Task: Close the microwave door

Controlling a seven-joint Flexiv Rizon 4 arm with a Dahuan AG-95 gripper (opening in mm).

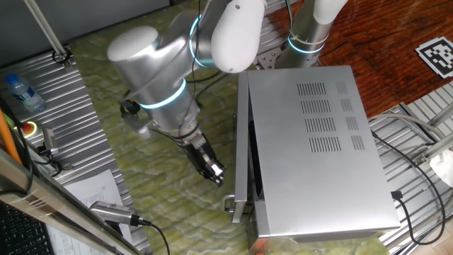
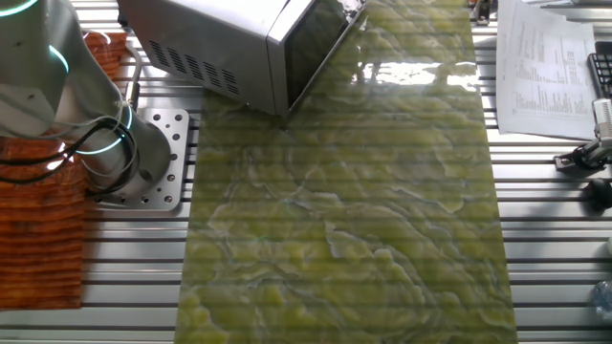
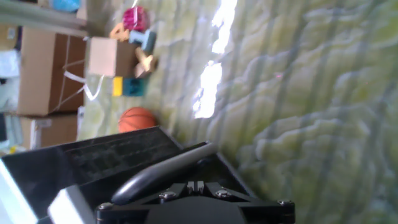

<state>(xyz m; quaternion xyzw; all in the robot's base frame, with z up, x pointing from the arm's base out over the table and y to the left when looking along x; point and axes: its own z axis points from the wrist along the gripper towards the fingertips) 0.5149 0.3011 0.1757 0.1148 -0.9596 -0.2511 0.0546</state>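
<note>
The microwave [image 1: 311,142] is a large silver box with vent slots on top, also at the top left of the other fixed view [image 2: 210,38]. The microwave door [image 1: 243,142] is a thin panel along its left side, ajar by a narrow gap, with latch tabs at its near end. It stands slightly open in the other fixed view [image 2: 320,43]. My gripper [image 1: 214,172] is just left of the door near its free end, fingers together and empty. In the hand view the fingertips [image 3: 194,185] meet, with the door's dark face [image 3: 93,162] and its handle [image 3: 161,171] close in front.
A green-yellow mat [image 1: 141,177] covers the table. A water bottle [image 1: 20,92], a red button [image 1: 30,128] and papers [image 1: 99,191] lie at the left. Cables [image 1: 407,142] run right of the microwave. Boxes [image 3: 43,68], toys and an orange ball [image 3: 138,119] lie beyond.
</note>
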